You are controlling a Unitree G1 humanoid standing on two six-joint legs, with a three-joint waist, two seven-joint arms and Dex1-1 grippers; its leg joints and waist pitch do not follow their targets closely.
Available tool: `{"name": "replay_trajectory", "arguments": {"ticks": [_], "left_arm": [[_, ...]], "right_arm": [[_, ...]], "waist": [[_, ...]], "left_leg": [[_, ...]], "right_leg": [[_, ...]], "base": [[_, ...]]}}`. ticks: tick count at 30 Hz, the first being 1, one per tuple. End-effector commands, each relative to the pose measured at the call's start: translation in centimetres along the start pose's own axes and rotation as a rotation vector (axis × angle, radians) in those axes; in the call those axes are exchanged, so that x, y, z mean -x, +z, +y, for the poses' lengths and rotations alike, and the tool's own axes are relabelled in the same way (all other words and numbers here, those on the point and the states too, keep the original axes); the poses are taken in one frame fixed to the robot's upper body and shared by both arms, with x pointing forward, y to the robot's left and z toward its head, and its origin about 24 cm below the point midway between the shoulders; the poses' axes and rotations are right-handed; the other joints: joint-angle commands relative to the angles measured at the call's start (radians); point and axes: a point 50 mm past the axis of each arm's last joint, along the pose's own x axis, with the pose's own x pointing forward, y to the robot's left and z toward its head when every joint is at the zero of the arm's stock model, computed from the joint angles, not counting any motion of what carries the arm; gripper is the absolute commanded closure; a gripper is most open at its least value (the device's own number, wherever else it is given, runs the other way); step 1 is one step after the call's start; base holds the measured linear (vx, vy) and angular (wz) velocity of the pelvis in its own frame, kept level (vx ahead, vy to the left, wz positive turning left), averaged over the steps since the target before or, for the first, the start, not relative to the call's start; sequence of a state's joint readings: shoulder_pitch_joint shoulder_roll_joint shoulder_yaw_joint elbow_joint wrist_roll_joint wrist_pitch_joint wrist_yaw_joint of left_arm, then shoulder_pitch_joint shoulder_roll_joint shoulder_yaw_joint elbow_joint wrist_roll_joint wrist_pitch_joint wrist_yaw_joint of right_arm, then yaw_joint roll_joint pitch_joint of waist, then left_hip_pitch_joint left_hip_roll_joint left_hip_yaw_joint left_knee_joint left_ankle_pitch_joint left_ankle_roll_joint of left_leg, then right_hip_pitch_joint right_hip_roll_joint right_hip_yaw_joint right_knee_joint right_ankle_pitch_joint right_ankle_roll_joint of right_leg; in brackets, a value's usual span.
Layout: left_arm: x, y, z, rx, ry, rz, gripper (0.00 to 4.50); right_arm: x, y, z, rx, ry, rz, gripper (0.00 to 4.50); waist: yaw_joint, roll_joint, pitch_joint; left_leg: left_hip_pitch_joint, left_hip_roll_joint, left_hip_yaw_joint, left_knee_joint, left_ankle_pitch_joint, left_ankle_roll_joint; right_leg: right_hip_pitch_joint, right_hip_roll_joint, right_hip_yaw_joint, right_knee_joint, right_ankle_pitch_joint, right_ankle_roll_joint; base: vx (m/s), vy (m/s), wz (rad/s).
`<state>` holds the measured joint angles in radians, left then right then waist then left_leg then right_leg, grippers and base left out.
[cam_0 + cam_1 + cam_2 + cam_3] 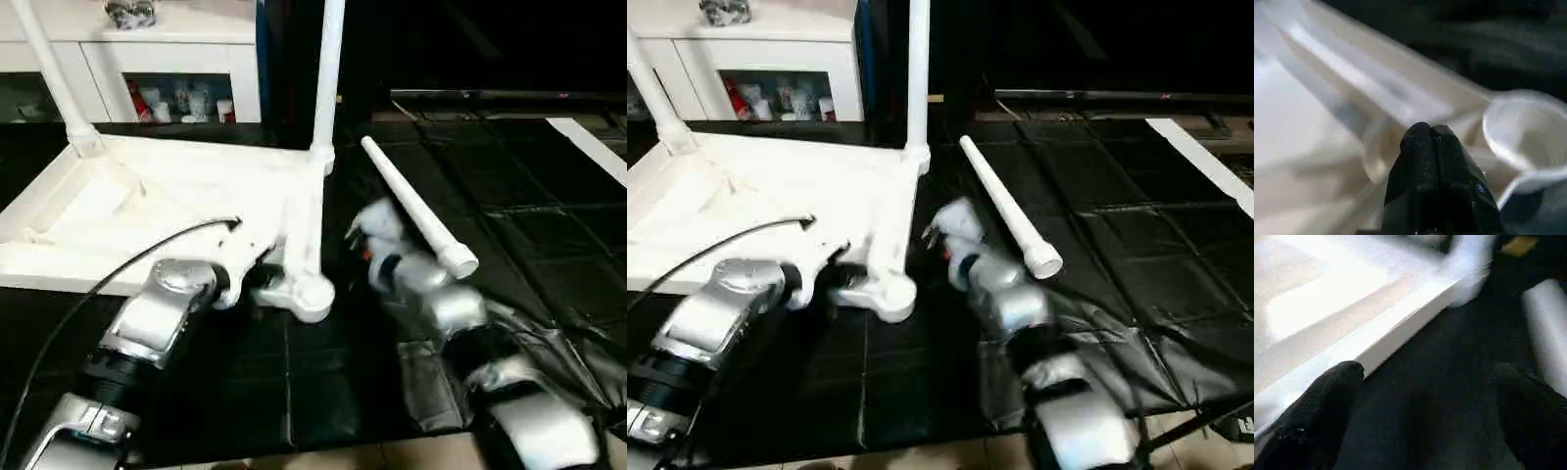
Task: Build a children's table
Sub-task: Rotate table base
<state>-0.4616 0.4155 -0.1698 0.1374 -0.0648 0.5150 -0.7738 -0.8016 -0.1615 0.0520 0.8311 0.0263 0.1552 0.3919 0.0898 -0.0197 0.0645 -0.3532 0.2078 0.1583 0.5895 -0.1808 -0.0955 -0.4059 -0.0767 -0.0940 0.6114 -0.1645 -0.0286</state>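
Two legs stand socketed in our upturned tabletop on the black mat; a loose leg lies beside it. Our left tool, pinched shut and empty, nears the empty corner socket; our right tool gapes, beside that leg.

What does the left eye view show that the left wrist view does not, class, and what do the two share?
Left eye view alone: two legs standing upright in the far corners of the tabletop, a loose leg lying on the dark mat, the white cabinet behind, and the right gripper beside the tabletop's edge.

Left wrist view alone: a close look at the left gripper's fingers, pressed shut.

Both: the left gripper, the ribbed underside and the empty near corner socket.
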Motion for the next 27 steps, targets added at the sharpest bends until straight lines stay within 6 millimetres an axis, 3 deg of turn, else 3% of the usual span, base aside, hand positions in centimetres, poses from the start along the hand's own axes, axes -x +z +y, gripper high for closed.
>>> {"name": "replay_trajectory", "arguments": {"ticks": [1,2,4,7,9,11,13,14,16,20,21,27], "left_arm": [[1.6,0.1,-0.1,-0.003,-0.038,0.003,4.27],[2.0,0.0,-0.2,-0.014,-0.055,0.015,4.27],[3.4,-0.2,-0.3,-0.023,-0.081,0.038,4.04],[4.8,0.2,-0.6,-0.041,-0.096,0.017,3.80],[5.3,0.5,-0.7,-0.049,-0.099,0.004,3.61],[6.1,1.1,-1.1,-0.053,-0.099,-0.012,3.47],[6.7,1.3,-1.2,-0.052,-0.096,-0.012,3.32],[7.0,1.3,-1.4,-0.052,-0.092,-0.010,3.22],[7.6,1.3,-1.5,-0.049,-0.086,-0.001,3.08],[8.7,0.9,-2.3,-0.028,-0.093,0.035,2.78],[9.1,0.7,-2.5,-0.019,-0.098,0.045,2.71],[10.3,0.3,-3.0,-0.004,-0.098,0.091,2.22]], "right_arm": [[0.1,0.7,-1.5,-0.012,-0.052,0.018,0.00],[0.1,1.0,-1.9,-0.015,-0.062,0.021,0.00],[0.1,1.3,-3.1,0.010,-0.102,0.054,0.00],[0.2,1.3,-4.1,0.045,-0.138,0.105,0.00],[0.3,1.2,-4.6,0.073,-0.160,0.138,0.00],[0.5,1.0,-5.4,0.086,-0.215,0.194,0.00],[0.6,0.7,-5.7,0.077,-0.240,0.219,0.00],[0.7,0.5,-6.0,0.072,-0.256,0.234,0.00],[1.0,-0.1,-6.3,0.048,-0.284,0.259,0.00],[1.4,-1.0,-6.6,-0.003,-0.315,0.287,0.00],[1.4,-1.3,-6.6,-0.015,-0.319,0.295,0.00],[1.8,-2.4,-6.8,-0.046,-0.335,0.342,0.00]], "waist": [[0.000,0.010,-0.074],[-0.005,0.007,-0.074],[-0.006,0.010,-0.074],[-0.004,0.002,-0.077],[-0.001,0.004,-0.082],[0.002,-0.005,-0.080],[0.003,-0.002,-0.074],[0.004,-0.009,-0.071],[0.007,-0.010,-0.069],[0.009,0.000,-0.067],[0.008,-0.002,-0.067],[0.014,0.005,-0.064]], "left_leg": [[0.001,0.015,0.003,-0.070,-0.215,-0.017],[-0.006,0.015,0.002,-0.071,-0.206,-0.015],[0.000,0.014,0.006,-0.067,-0.199,-0.011],[-0.003,0.012,0.012,-0.064,-0.153,0.002],[-0.006,0.015,0.010,-0.060,-0.116,0.006],[-0.008,0.014,0.016,-0.054,-0.097,0.019],[-0.011,0.014,0.015,-0.056,-0.134,0.011],[-0.013,0.015,0.013,-0.059,-0.155,0.004],[-0.011,0.015,0.013,-0.059,-0.187,-0.010],[-0.011,0.015,0.010,-0.060,-0.221,-0.026],[-0.011,0.016,0.009,-0.060,-0.226,-0.027],[-0.008,0.013,0.006,-0.061,-0.275,-0.030]], "right_leg": [[0.056,-0.062,0.052,-0.063,-0.251,-0.178],[0.060,-0.062,0.052,-0.058,-0.243,-0.182],[0.054,-0.061,0.053,-0.059,-0.240,-0.185],[0.058,-0.057,0.054,-0.051,-0.157,-0.215],[0.058,-0.060,0.053,-0.039,-0.104,-0.242],[0.052,-0.054,0.054,-0.035,-0.064,-0.251],[0.053,-0.057,0.053,-0.039,-0.127,-0.237],[0.055,-0.061,0.053,-0.042,-0.172,-0.222],[0.052,-0.062,0.053,-0.048,-0.240,-0.191],[0.047,-0.061,0.053,-0.049,-0.259,-0.180],[0.047,-0.061,0.053,-0.048,-0.258,-0.180],[0.042,-0.059,0.051,-0.054,-0.307,-0.175]], "base": [[0.000,0.000,0.00],[0.000,0.000,0.00],[0.000,0.000,0.00],[0.000,0.000,0.00],[0.000,0.000,0.00],[0.000,0.000,0.00],[0.000,0.000,0.00],[0.000,0.000,0.00],[0.000,0.000,0.00],[0.000,0.000,0.00],[0.000,0.000,0.00],[0.000,0.000,0.00]]}}
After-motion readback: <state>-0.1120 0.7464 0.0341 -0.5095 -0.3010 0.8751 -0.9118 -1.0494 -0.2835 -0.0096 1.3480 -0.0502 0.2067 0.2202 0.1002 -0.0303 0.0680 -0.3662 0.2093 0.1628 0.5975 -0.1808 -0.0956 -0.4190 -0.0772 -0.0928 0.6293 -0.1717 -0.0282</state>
